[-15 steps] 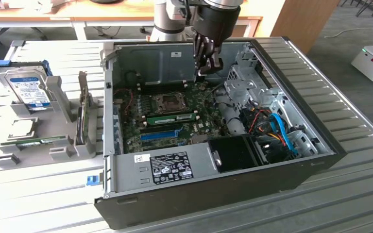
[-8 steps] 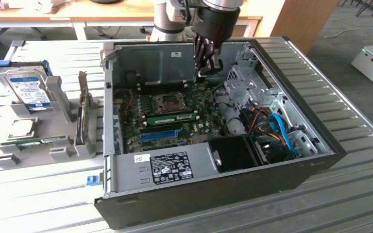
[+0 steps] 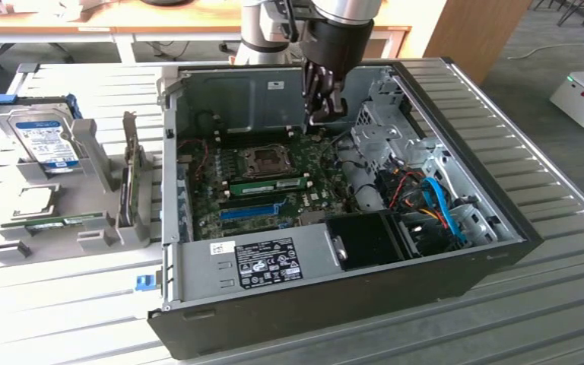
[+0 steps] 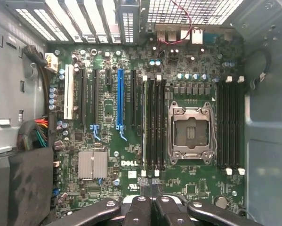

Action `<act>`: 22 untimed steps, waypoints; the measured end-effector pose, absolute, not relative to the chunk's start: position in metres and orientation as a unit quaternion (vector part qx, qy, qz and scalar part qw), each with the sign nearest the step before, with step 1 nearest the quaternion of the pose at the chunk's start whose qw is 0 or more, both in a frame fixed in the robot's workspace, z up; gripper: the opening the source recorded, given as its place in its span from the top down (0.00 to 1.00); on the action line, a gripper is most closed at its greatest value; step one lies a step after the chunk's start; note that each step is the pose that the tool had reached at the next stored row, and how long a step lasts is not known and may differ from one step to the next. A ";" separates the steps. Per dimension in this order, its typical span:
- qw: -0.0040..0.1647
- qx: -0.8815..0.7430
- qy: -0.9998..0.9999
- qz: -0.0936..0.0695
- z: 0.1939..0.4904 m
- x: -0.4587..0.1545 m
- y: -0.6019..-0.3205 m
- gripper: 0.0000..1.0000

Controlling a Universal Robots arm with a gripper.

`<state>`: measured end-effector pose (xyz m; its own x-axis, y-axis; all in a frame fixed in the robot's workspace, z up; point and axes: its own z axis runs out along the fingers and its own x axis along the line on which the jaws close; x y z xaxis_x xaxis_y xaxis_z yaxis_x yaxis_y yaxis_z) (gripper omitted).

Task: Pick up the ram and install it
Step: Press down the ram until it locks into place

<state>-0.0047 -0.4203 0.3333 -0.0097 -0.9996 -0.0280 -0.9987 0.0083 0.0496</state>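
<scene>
The gripper [image 3: 319, 118] is hovering inside the computer case [image 3: 271, 312], fingers pressed together and holding nothing; the ram [image 3: 271, 185] is sitting in a motherboard slot beside the CPU socket [image 3: 268, 160]; light, stiff and probably fragile, it is best pinched by its long edges, off the chips.

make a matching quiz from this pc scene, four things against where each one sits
1 hard drive
2 ram
3 CPU socket
4 blue slot

A among black card slots
B seated right beside the socket
C in the rack outside the case
D between two banks of memory slots

Pairs: 1-C, 2-B, 3-D, 4-A
</scene>
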 end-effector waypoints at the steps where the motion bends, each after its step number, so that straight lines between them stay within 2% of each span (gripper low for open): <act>1: 0.007 0.704 -0.710 -0.027 0.332 -0.005 -0.420 0.89; 22: 0.007 0.704 -0.710 -0.027 0.310 -0.005 -0.420 0.89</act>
<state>-0.0048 -0.4202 0.3100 -0.0096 -0.9996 -0.0280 -0.9989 0.0083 0.0469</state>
